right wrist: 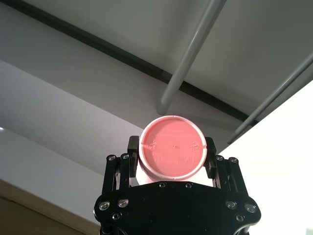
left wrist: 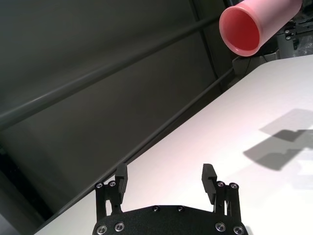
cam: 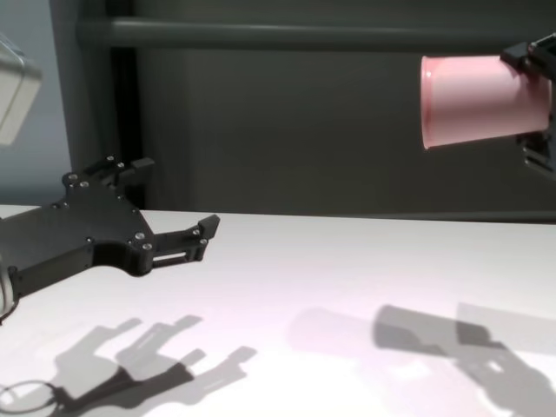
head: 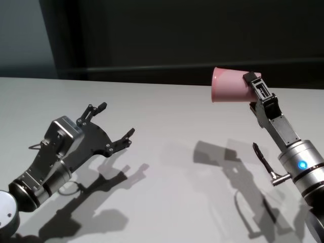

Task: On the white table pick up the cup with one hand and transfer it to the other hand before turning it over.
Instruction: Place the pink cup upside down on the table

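Cup (head: 230, 85) hanging on its side high above the table's (head: 167, 116) far right edge, right gripper (head: 254, 83) clenching its base, mouth facing the left gripper (head: 115, 123), which is waiting spread wide and empty; handover probably needing a level approach along the cup's axis.

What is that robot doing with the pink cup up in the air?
The right gripper is holding the pink plastic cup by its bottom end, lifted above the white table. The cup lies on its side with its open mouth pointing toward the left gripper. That one hovers low over the table with its fingers open and nothing in them, so the hand-over hasn't happened yet.
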Available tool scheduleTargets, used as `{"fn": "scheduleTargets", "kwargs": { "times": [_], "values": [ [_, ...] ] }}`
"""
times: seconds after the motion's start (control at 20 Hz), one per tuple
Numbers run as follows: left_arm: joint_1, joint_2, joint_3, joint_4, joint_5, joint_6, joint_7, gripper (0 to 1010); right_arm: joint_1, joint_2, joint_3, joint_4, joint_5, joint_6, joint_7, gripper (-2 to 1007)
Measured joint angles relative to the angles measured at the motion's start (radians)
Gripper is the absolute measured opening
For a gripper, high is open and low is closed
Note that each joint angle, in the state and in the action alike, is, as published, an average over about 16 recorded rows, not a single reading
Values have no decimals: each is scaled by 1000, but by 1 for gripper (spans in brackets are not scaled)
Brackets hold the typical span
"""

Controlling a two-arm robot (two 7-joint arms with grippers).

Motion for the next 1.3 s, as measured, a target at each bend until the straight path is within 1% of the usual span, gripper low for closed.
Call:
{"fn": "scheduleTargets", "kwargs": {
  "times": [0.1,0.25,0.4,0.55,0.75,1.0,1.15,1.3],
  "values": [
    [0,0,0,0,0,0,0,1001,0,18,-7,-21,-39,-16,-41,751],
    [0,0,0,0,0,0,0,1001,4,43,-21,-47,-93,-32,-98,751],
    [0,0,0,0,0,0,0,1001,11,68,-38,-69,-142,-39,-151,751],
    [0,0,0,0,0,0,0,1001,21,93,-57,-88,-186,-40,-199,751],
    [0,0,0,0,0,0,0,1001,38,122,-84,-106,-231,-31,-251,751],
    [0,0,0,0,0,0,0,1001,62,156,-118,-124,-274,-10,-307,751],
    [0,0,0,0,0,0,0,1001,77,175,-136,-133,-295,5,-335,751],
    [0,0,0,0,0,0,0,1001,91,194,-151,-137,-310,22,-357,751]
  ]
}}
